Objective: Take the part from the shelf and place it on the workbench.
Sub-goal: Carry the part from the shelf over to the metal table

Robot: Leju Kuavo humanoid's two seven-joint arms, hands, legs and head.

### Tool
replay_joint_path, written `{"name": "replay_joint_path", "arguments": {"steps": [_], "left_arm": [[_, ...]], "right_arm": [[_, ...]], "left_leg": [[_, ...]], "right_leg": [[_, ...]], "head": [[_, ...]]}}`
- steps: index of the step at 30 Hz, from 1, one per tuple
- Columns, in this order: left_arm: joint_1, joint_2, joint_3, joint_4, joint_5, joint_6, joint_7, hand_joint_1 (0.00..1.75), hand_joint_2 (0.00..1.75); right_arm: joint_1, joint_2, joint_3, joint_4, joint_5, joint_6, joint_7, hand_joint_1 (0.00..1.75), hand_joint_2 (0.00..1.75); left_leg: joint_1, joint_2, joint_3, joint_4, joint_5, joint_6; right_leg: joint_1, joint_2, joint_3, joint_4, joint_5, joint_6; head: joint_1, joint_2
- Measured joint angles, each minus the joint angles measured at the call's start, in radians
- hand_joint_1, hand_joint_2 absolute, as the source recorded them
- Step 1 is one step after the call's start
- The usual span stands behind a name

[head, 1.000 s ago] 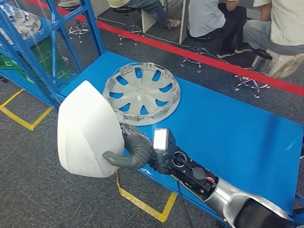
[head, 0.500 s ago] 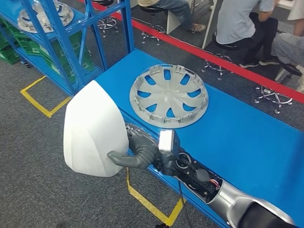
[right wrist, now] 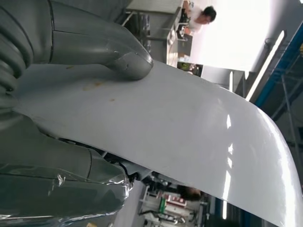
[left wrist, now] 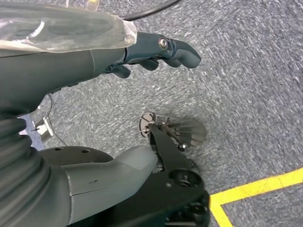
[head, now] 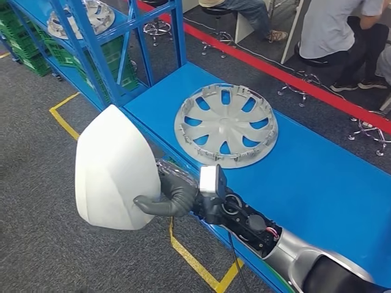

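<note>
Head view: white part (head: 113, 168) hides right hand's (head: 173, 194) fingers.

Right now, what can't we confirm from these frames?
- Right robot hand: its fingers behind the white part are hidden in the head view.
- White part's far edge: cut off by the frame in the right wrist view.
- Workbench: right end cut off in the head view.
- Left robot hand: fingertips tucked under, curl unclear.
</note>
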Motion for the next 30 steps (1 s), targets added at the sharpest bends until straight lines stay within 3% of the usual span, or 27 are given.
{"name": "replay_joint_path", "arguments": {"steps": [2,4,5,8,10,12,13,14,15,16,18,19,22,24,26,28,29,30], "left_arm": [[-0.005,0.000,0.000,0.000,-0.002,0.000,0.000,0.00,1.75],[-0.013,-0.001,0.000,0.000,-0.005,0.000,0.000,0.00,1.75],[-0.016,-0.001,0.000,0.000,-0.008,0.000,0.001,0.00,1.75],[-0.016,-0.002,0.000,0.000,-0.012,0.000,0.006,0.00,1.75],[-0.017,-0.001,0.000,0.000,-0.013,0.000,0.008,0.00,1.75],[-0.018,-0.001,0.000,0.000,-0.013,0.000,0.009,0.00,1.75],[-0.018,-0.001,0.000,0.000,-0.013,0.000,0.009,0.00,1.75],[-0.017,-0.002,0.000,0.000,-0.013,0.000,0.009,0.00,1.75],[-0.017,-0.002,0.000,0.000,-0.012,0.000,0.009,0.00,1.75],[-0.017,-0.003,0.000,0.000,-0.012,0.000,0.009,0.00,1.75],[-0.017,-0.004,0.000,0.000,-0.012,0.000,0.009,0.00,1.75],[-0.017,-0.005,0.000,0.000,-0.012,0.000,0.009,0.00,1.75],[-0.014,-0.007,0.000,0.000,-0.012,-0.001,0.009,0.00,1.75],[-0.011,-0.007,0.000,0.000,-0.012,0.000,0.008,0.00,1.75],[-0.014,-0.007,0.000,0.000,-0.012,0.000,0.007,0.00,1.75],[-0.016,-0.008,0.000,0.000,-0.012,0.000,0.006,0.00,1.75],[-0.015,-0.008,0.000,0.000,-0.012,0.000,0.006,0.00,1.75],[-0.013,-0.009,0.000,0.000,-0.012,0.000,0.006,0.00,1.75]], "right_arm": [[-0.001,0.000,0.000,0.000,-0.002,0.002,0.000,1.75,1.75],[-0.002,0.000,0.000,0.000,-0.002,0.001,-0.002,1.75,1.75],[-0.003,0.000,0.000,0.000,-0.003,0.000,-0.002,1.75,1.75],[-0.003,0.000,0.000,-0.001,-0.003,-0.005,-0.003,1.75,1.75],[-0.003,0.000,-0.001,-0.001,-0.003,-0.007,-0.004,1.75,1.75],[-0.001,0.000,-0.001,-0.001,-0.003,-0.008,-0.005,1.75,1.75],[0.001,0.000,-0.001,-0.001,-0.004,-0.008,-0.005,1.75,1.75],[0.003,-0.001,-0.001,-0.001,-0.004,-0.008,-0.005,1.75,1.75],[0.004,-0.001,-0.001,-0.001,-0.005,-0.007,-0.006,1.75,1.75],[0.005,-0.001,-0.001,-0.001,-0.006,-0.006,-0.007,1.75,1.75],[0.005,-0.002,-0.001,-0.001,-0.008,0.000,-0.010,1.75,1.75],[0.004,-0.002,-0.001,-0.001,-0.009,0.003,-0.012,1.75,1.75],[0.004,-0.002,-0.001,0.000,-0.010,0.010,-0.018,1.75,1.75],[0.003,-0.001,-0.001,0.000,-0.010,0.013,-0.020,1.75,1.75],[0.002,0.000,-0.001,0.000,-0.011,0.014,-0.021,1.75,1.75],[0.003,0.000,-0.001,0.000,-0.011,0.014,-0.021,1.75,1.75],[0.004,0.000,-0.001,0.000,-0.011,0.014,-0.021,1.75,1.75],[0.005,0.000,-0.001,0.000,-0.011,0.014,-0.021,1.75,1.75]], "left_leg": [[0.000,0.021,0.068,-0.137,0.068,0.003],[-0.006,0.045,0.126,-0.252,0.106,0.014],[-0.010,0.050,0.136,-0.273,0.109,0.020],[-0.012,0.031,0.139,-0.280,0.109,0.039],[-0.008,0.019,0.143,-0.284,0.110,0.050],[-0.009,0.006,0.145,-0.285,0.109,0.058],[-0.010,-0.002,0.145,-0.284,0.108,0.059],[-0.011,-0.010,0.145,-0.284,0.108,0.060],[-0.012,-0.020,0.146,-0.284,0.107,0.060],[-0.012,-0.030,0.148,-0.283,0.106,0.060],[-0.014,-0.049,0.152,-0.281,0.104,0.057],[-0.015,-0.058,0.150,-0.280,0.104,0.054],[-0.013,-0.077,0.139,-0.278,0.110,0.040],[-0.014,-0.067,0.131,-0.261,0.098,0.030],[-0.013,-0.032,0.084,-0.165,0.046,0.021],[-0.009,-0.011,0.009,-0.023,-0.013,0.012],[-0.006,-0.007,-0.016,0.021,-0.023,0.009],[-0.004,-0.004,-0.022,0.029,-0.015,0.007]], "right_leg": [[0.001,-0.014,0.004,0.000,-0.004,0.004],[0.006,-0.024,0.006,0.002,-0.009,0.012],[0.009,-0.029,0.007,0.002,-0.012,0.017],[0.007,-0.036,0.008,0.008,-0.024,0.032],[0.003,-0.009,-0.020,0.075,-0.068,0.040],[0.002,0.018,-0.083,0.214,-0.134,0.043],[0.002,0.021,-0.114,0.277,-0.155,0.044],[0.002,0.023,-0.134,0.311,-0.158,0.043],[0.002,0.024,-0.136,0.306,-0.140,0.041],[0.002,0.027,-0.118,0.260,-0.104,0.037],[0.002,0.048,-0.057,0.117,-0.026,0.028],[0.002,0.060,-0.030,0.062,-0.008,0.024],[0.004,0.067,-0.003,0.013,-0.007,0.018],[0.000,0.054,0.002,0.002,0.000,0.009],[-0.002,0.036,0.007,-0.007,0.005,0.003],[0.001,0.018,0.006,-0.008,0.004,0.000],[0.001,0.009,0.006,-0.008,0.004,-0.001],[0.001,0.001,0.007,-0.008,0.003,-0.001]], "head": [[-0.003,0.000],[-0.004,0.000],[-0.002,0.000],[0.005,0.000],[0.010,0.000],[0.019,0.000],[0.023,0.000],[0.025,0.000],[0.028,0.000],[0.031,0.000],[0.036,0.000],[0.037,0.000],[0.037,0.000],[0.032,0.000],[0.018,0.000],[0.008,0.000],[0.006,0.000],[0.004,0.000]]}}
